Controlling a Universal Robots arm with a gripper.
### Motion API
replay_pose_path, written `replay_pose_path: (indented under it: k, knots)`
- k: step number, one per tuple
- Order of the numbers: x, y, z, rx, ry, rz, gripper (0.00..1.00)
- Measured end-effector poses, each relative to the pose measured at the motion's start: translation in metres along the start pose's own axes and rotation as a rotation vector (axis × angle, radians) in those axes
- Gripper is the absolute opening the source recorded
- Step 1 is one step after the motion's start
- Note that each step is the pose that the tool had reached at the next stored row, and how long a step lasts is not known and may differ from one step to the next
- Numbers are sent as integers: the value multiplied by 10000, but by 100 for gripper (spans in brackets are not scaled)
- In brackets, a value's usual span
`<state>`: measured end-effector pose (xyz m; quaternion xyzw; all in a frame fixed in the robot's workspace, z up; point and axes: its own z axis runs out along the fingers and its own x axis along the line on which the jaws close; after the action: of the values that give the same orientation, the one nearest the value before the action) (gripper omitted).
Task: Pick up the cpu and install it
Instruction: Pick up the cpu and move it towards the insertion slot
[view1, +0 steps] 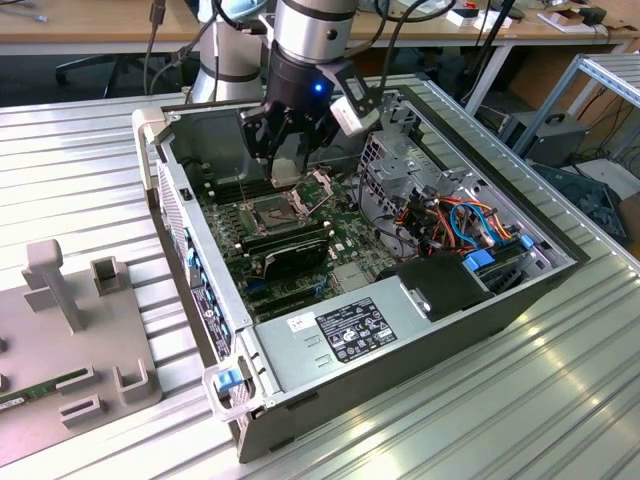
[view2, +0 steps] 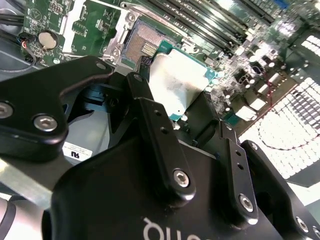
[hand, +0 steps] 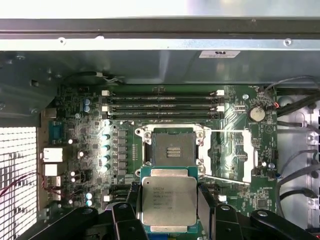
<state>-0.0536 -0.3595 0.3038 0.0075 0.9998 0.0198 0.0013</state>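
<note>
The cpu is a flat square chip with a dull silver top, and my gripper is shut on it by two opposite edges. In the second wrist view the cpu sits level between the black fingers. It hangs a little above the motherboard, just beside the open square socket, whose contact field is bare. The socket's hinged metal plate is swung open to one side. In the exterior view my gripper reaches down into the open computer case, above the socket.
Long black memory slots lie empty beyond the socket. Case walls ring the board. A power supply, a drive cage and coloured cables fill the exterior view's right. A grey fixture stands outside the case.
</note>
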Motion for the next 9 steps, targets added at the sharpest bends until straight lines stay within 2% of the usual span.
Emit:
replay_pose_path:
  k: [2,5,9]
  knots:
    - [-15,24,39,-2,-1,3,55]
    - [-53,76,130,-1,-1,5,55]
    - [-59,91,157,-1,0,0,55]
